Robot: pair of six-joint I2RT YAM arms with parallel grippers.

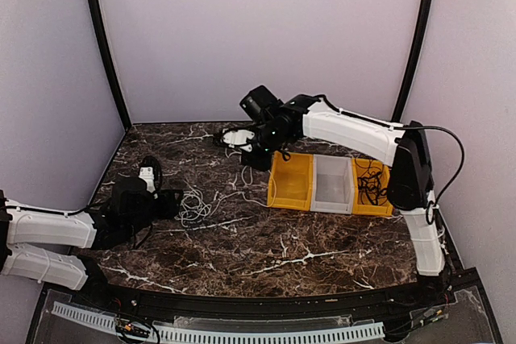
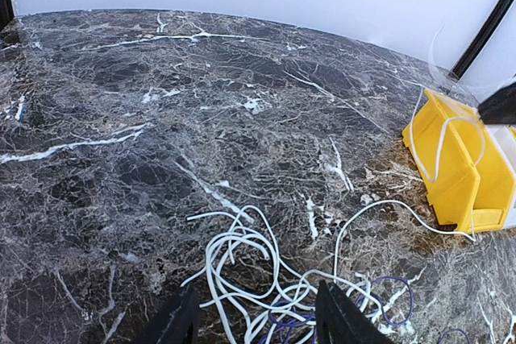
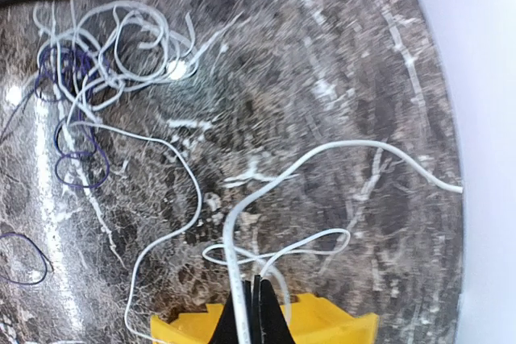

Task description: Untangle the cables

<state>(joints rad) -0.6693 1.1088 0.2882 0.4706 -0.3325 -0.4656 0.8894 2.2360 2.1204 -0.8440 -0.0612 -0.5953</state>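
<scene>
A loose clump of white and purple cables [image 1: 193,205] lies on the dark marble table at the left. In the left wrist view the clump [image 2: 242,255] sits just ahead of and between my left gripper's open fingers [image 2: 256,320]. My left gripper [image 1: 165,203] rests low beside it. My right gripper [image 1: 256,159] hovers near the left yellow bin, shut on a white cable [image 3: 266,191]. The cable loops out from the closed tips [image 3: 256,312] and trails across the table toward the clump [image 3: 105,54].
Three bins stand in a row at the right: a yellow one [image 1: 290,183], a clear white one [image 1: 332,185] and a yellow one [image 1: 372,187] holding black cables. The left yellow bin [image 2: 455,175] has a white strand draped over its rim. Purple walls enclose the table.
</scene>
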